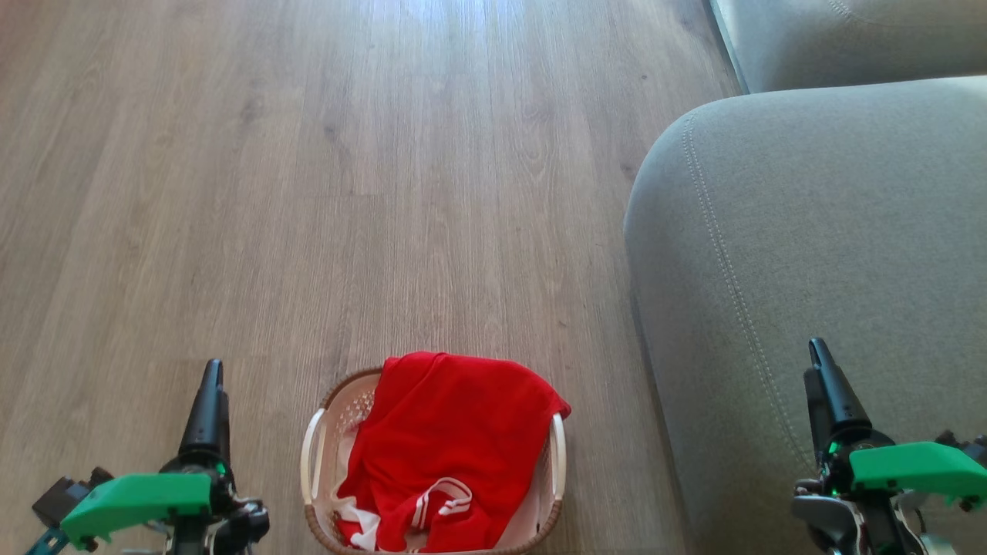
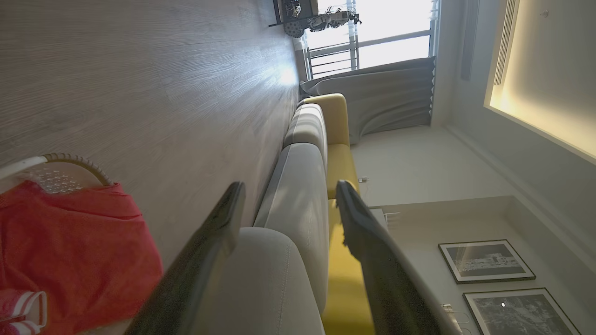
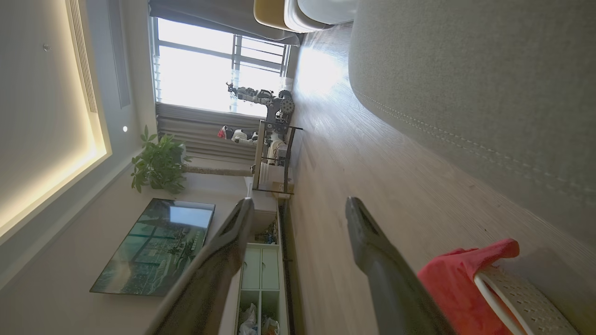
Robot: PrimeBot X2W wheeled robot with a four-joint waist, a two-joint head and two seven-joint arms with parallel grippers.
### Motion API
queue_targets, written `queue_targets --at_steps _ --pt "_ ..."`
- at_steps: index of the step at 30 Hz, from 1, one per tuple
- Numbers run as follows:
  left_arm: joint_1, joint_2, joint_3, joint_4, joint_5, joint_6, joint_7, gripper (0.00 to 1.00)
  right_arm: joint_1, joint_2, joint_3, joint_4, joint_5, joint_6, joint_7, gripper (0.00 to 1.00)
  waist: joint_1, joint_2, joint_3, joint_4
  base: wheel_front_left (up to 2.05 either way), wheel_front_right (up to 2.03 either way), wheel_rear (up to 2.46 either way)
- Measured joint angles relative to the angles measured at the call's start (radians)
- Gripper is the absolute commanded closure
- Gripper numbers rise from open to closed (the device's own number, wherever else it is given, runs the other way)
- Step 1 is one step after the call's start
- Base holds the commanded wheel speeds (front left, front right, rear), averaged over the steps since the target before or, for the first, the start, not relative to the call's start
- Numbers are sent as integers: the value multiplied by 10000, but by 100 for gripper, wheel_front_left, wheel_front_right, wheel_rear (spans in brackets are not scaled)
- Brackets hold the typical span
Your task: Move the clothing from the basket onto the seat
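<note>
Lying inside the basket (image 1: 310, 455), the clothing (image 1: 447, 439) covers most of it, and one red corner hangs over the rim on the side toward the seat (image 1: 810, 231), which stands near the basket. The left gripper (image 2: 288, 193) hovers left of the basket and the right gripper (image 3: 298, 204) right of it, over the seat. Both have fingers spread wide and hold nothing.

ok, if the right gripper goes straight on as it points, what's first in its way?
Looks free nearby: the right gripper points along the floor, seat beside it. First in line seems the far shelving, though depth is unclear.
</note>
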Motion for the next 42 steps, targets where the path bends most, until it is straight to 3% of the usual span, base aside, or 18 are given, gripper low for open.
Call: queue_targets --at_steps 10,20,42 --pt "0 23 -203 -257 1854 0 -244 0 -1 -17 328 -426 -1572 0 -313 0 0 0 0 11 0 0 0" --pt "0 142 -385 -589 4479 13 -529 0 -1 -201 715 -767 -3722 0 -600 0 0 0 -9 17 0 0 0" --pt "1 157 -681 -861 7478 100 -1166 0 11 -226 838 -1127 -6719 0 -1227 0 0 0 -40 27 0 0 0"
